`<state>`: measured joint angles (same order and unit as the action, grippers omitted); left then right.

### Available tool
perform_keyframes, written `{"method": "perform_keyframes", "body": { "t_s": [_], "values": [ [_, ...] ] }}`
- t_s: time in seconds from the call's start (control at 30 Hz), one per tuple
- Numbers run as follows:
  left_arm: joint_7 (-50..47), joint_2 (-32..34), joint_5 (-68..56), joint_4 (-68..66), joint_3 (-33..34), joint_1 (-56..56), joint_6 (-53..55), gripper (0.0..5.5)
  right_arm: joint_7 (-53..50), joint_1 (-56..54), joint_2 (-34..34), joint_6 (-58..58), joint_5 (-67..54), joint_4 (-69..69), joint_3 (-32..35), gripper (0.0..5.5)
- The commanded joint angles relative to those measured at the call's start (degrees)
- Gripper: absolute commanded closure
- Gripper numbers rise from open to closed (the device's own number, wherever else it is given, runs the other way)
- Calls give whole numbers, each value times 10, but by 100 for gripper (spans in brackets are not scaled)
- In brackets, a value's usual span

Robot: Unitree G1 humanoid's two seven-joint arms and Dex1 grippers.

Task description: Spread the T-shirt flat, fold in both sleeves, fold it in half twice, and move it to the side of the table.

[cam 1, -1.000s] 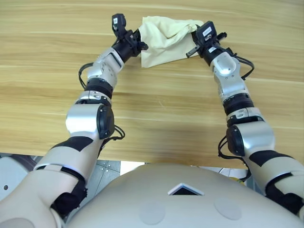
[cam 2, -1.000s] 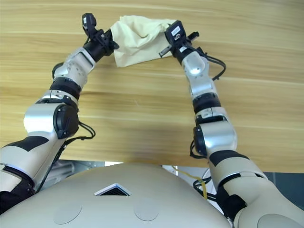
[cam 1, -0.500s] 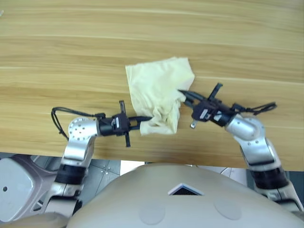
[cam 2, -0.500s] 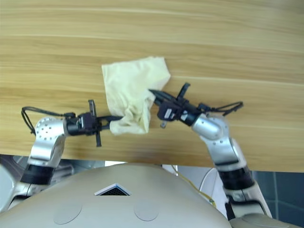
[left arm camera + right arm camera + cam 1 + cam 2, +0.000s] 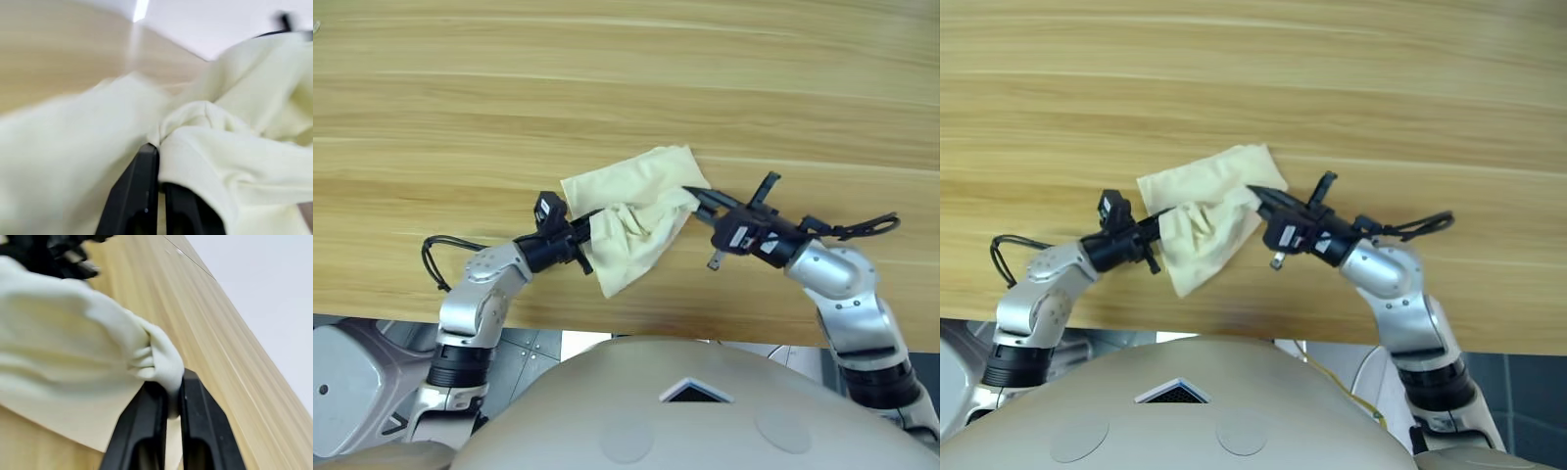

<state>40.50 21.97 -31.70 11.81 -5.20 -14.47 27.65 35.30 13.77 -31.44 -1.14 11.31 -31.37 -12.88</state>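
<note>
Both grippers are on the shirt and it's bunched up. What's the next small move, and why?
Probably move the two grippers away from the robot, lay the cloth down and let go. The left gripper and right gripper are each shut on a pinch of the T-shirt. They sit close together, and the shirt lies creased between them, not flat, so no sleeve can be folded yet.

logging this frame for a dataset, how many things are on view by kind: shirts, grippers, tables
T-shirt: 1, pale yellow, bunched
grippers: 2, left gripper and right gripper, each shut on the T-shirt
table: 1, wooden
total: 4
</note>
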Motion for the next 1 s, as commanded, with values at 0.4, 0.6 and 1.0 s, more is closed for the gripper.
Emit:
{"method": "perform_keyframes", "body": {
  "t_s": [0.4,0.6,1.0],
  "values": [
    [-99,-78,-111,-11,97,73,176,543,-88,-148,108,-52,4,269,-13,531],
    [-65,-106,-181,14,120,38,168,543,-110,-180,136,-37,8,299,-24,448],
    [-59,-121,-192,3,159,5,105,347,-119,-208,159,-36,0,302,-20,221]
  ]
}}
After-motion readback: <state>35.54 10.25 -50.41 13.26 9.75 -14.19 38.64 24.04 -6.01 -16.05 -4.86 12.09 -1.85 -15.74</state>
